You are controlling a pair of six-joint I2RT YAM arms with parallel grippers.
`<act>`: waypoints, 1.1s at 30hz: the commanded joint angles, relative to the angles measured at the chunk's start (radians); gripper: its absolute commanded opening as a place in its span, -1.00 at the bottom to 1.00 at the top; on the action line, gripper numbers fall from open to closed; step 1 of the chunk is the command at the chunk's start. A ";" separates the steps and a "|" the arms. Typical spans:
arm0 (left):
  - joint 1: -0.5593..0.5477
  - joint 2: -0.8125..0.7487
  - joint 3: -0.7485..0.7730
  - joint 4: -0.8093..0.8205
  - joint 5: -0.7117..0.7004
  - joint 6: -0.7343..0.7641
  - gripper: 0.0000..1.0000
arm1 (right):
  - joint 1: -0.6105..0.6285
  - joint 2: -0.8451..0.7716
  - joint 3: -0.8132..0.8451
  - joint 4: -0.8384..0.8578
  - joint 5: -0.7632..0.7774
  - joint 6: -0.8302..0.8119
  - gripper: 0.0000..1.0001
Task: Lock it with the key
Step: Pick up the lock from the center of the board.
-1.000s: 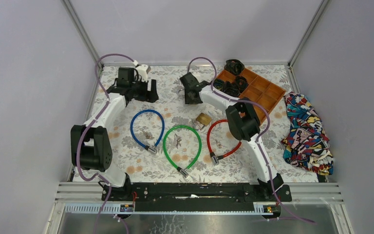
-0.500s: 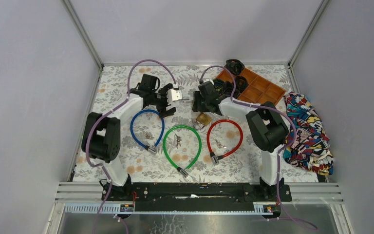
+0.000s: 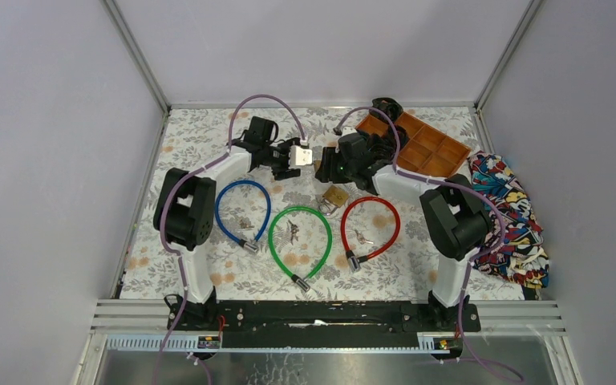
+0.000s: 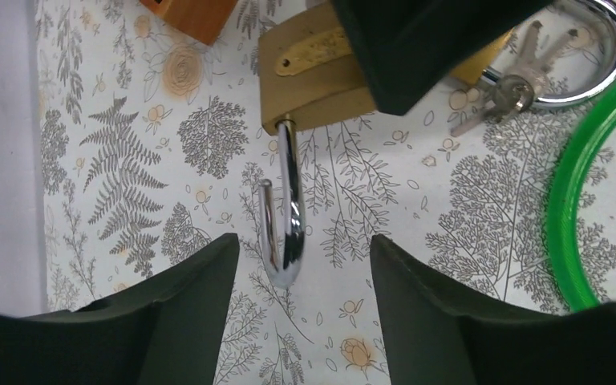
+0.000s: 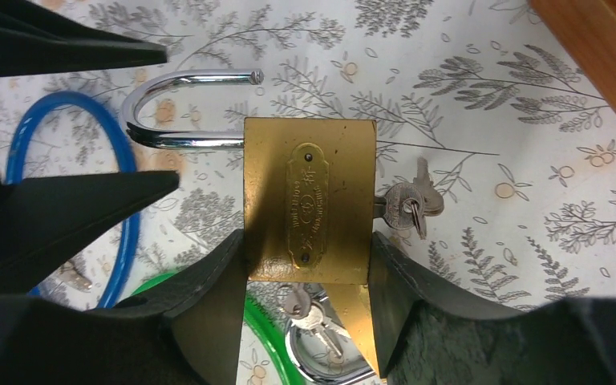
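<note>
My right gripper [image 5: 309, 250] is shut on the body of a brass padlock [image 5: 309, 200] and holds it above the table. Its chrome shackle [image 5: 184, 112] is swung open and points left. A key [image 5: 405, 200] sits in the keyhole, with spare keys on its ring. In the left wrist view the same padlock [image 4: 313, 76] hangs ahead, and the bend of the shackle [image 4: 285, 216] reaches just between the tips of my open left gripper [image 4: 301, 245], touching neither. In the top view the left gripper [image 3: 309, 158] faces the right gripper [image 3: 326, 167] at mid-table.
A second brass padlock [image 3: 336, 196] with keys lies on the table under the held one. Blue [image 3: 242, 210], green [image 3: 299, 241] and red [image 3: 369, 228] cable locks lie in front. An orange tray [image 3: 429, 152] stands at back right, and a patterned cloth [image 3: 505, 220] lies at the right edge.
The left arm has swung right from the back left to the padlock's shackle. The right gripper has risen and shifted slightly towards me with the padlock.
</note>
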 commanded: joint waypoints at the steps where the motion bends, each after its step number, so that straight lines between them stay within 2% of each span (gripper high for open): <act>1: -0.006 0.015 0.026 0.075 0.012 0.010 0.27 | 0.006 -0.122 0.014 0.162 -0.063 0.008 -1.00; 3: -0.006 0.015 0.024 0.085 0.016 -0.001 0.25 | 0.006 -0.131 0.014 0.166 -0.067 0.007 -1.00; 4: -0.006 0.017 0.028 0.087 0.021 -0.010 0.15 | 0.006 -0.134 0.016 0.165 -0.070 0.005 -1.00; 5: -0.007 0.018 0.033 0.085 0.025 -0.014 -0.03 | 0.006 -0.137 0.017 0.165 -0.071 0.006 -1.00; 6: -0.007 0.016 0.038 0.079 0.031 -0.018 -0.31 | 0.006 -0.140 0.016 0.164 -0.070 0.003 -1.00; 7: -0.008 0.013 0.043 0.072 0.037 -0.027 -0.69 | 0.006 -0.144 0.015 0.165 -0.070 0.001 -1.00; 8: -0.007 0.005 0.050 0.070 0.040 -0.046 -0.99 | 0.005 -0.149 0.013 0.166 -0.069 -0.004 -1.00; 11: -0.005 -0.015 0.096 0.009 0.062 -0.131 -1.00 | 0.005 -0.177 -0.003 0.167 -0.095 -0.049 -1.00; 12: -0.002 -0.024 0.120 -0.034 0.079 -0.145 -1.00 | 0.003 -0.194 -0.012 0.160 -0.110 -0.075 -0.76; 13: 0.002 -0.035 0.137 -0.075 0.100 -0.156 -1.00 | 0.000 -0.215 -0.023 0.151 -0.135 -0.098 -0.29; 14: 0.009 -0.054 0.151 -0.111 0.118 -0.169 -1.00 | -0.008 -0.244 -0.043 0.145 -0.169 -0.120 0.08; 15: 0.014 -0.075 0.160 -0.140 0.138 -0.184 -1.00 | -0.017 -0.279 -0.067 0.141 -0.188 -0.137 0.36; 16: 0.019 -0.095 0.166 -0.172 0.159 -0.195 -1.00 | -0.027 -0.335 -0.097 0.141 -0.216 -0.151 0.85; 17: 0.022 -0.120 0.176 -0.208 0.180 -0.210 -1.00 | -0.038 -0.387 -0.132 0.143 -0.240 -0.169 0.97; 21: 0.025 -0.210 0.232 -0.388 0.292 -0.224 -1.00 | -0.104 -0.591 -0.242 0.137 -0.417 -0.215 0.99; 23: 0.024 -0.269 0.230 -0.414 0.346 -0.307 -1.00 | -0.133 -0.677 -0.270 0.119 -0.536 -0.236 0.99; 27: 0.003 -0.422 0.182 -0.417 0.424 -0.429 -1.00 | -0.152 -0.795 -0.284 0.101 -0.754 -0.269 0.99; 29: -0.011 -0.503 0.156 -0.398 0.455 -0.503 -1.00 | -0.152 -0.845 -0.279 0.119 -0.809 -0.254 0.99; 33: -0.048 -0.686 0.072 -0.231 0.458 -0.733 -1.00 | -0.152 -0.910 -0.223 0.092 -0.835 -0.251 0.99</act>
